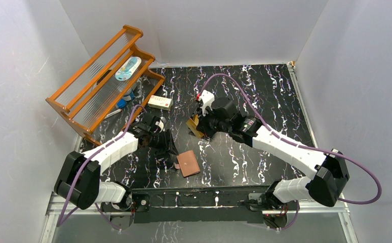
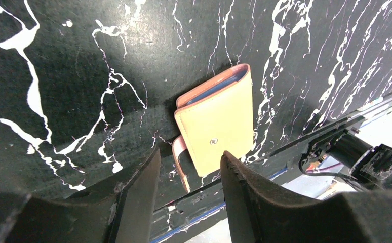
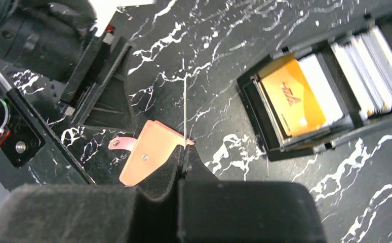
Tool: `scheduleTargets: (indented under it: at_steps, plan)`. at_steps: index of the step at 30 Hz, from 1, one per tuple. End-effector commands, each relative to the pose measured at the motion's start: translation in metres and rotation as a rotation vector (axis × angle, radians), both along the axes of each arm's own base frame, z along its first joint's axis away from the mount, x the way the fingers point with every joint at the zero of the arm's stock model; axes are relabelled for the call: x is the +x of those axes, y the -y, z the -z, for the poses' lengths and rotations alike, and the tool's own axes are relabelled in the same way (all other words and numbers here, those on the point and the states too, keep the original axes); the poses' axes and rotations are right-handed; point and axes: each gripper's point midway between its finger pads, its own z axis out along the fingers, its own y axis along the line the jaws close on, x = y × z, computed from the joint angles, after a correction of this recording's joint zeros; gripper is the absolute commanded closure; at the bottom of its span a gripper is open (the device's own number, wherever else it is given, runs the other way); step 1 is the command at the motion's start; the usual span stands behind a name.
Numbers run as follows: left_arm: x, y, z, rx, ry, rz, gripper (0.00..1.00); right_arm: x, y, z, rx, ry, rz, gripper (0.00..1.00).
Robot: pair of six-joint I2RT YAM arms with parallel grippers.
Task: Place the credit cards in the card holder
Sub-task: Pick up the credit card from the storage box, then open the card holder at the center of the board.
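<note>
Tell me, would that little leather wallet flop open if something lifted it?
Probably: the wallet lies folded but its snap tab hangs undone, so it may fall open. It looks thin and light. Pushed, it would likely slide, not tip.

Surface point(image 1: 270, 91): black, white veining; white walls on three sides. Orange wooden rack point(image 1: 93, 64) set diagonally at the far left corner. Pale blue-white oval item point(image 1: 127, 68) lies on an upper tier. White-and-red box point(image 1: 160, 103) just right of rack. Black slotted tray point(image 3: 249, 91) rests on surface.

Matt leather card holder point(image 2: 219, 126) — smooth marbled table point(image 2: 82, 61).
</note>
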Motion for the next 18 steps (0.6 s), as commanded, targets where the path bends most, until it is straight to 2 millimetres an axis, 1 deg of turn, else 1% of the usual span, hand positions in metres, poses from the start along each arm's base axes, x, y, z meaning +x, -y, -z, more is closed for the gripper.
scheduleTargets:
  at_steps: [1, 6, 11, 14, 15, 16, 18]
  plan:
    - [-0.017, 0.003, 0.001, -0.050, -0.054, -0.003, 0.53, 0.006, 0.005, -0.014, 0.115, -0.070, 0.180, 1.00]
    - [-0.029, 0.010, 0.004, -0.105, -0.090, -0.018, 0.52, 0.000, 0.008, -0.013, 0.145, -0.106, 0.197, 1.00]
    - [-0.034, 0.013, 0.011, -0.098, -0.104, -0.031, 0.51, -0.004, 0.011, 0.000, 0.133, -0.156, 0.229, 1.00]
    - [-0.037, 0.017, 0.016, -0.097, -0.118, -0.030, 0.52, -0.007, 0.013, 0.006, 0.147, -0.190, 0.256, 1.00]
    - [-0.037, 0.018, 0.017, -0.099, -0.120, -0.028, 0.55, -0.009, 0.014, 0.007, 0.152, -0.201, 0.258, 1.00]
    - [-0.038, 0.020, 0.017, -0.101, -0.121, -0.026, 0.60, -0.011, 0.015, 0.009, 0.152, -0.212, 0.266, 1.00]
    - [-0.038, 0.023, 0.016, -0.106, -0.125, -0.026, 0.72, -0.014, 0.017, 0.013, 0.143, -0.239, 0.281, 1.00]
